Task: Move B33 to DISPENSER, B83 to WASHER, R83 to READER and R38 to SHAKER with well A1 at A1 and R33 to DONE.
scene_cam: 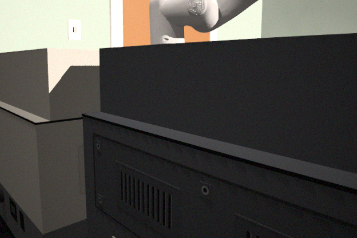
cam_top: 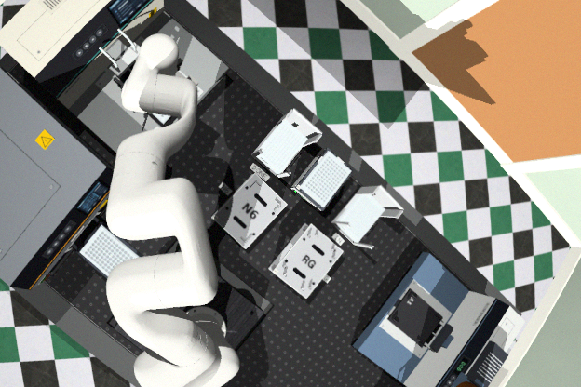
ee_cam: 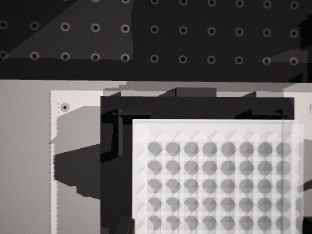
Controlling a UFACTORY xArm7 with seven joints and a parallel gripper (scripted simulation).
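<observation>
Perforated dark deck [ee_cam: 200, 30] lies beyond the well plate [ee_cam: 220, 175] clamped in the jaws

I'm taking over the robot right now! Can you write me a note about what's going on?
Hand: shut on a white well plate, over the dark nest of the cream instrument. Seated or lifted: cannot tell.
Other plates: one at the grey instrument, another between the two racks.
N6, RG and the blue instrument hold no plate.
Plate labels are unreadable, so finished steps cannot be told. Left: seat this plate, let go, check the rest.
</observation>
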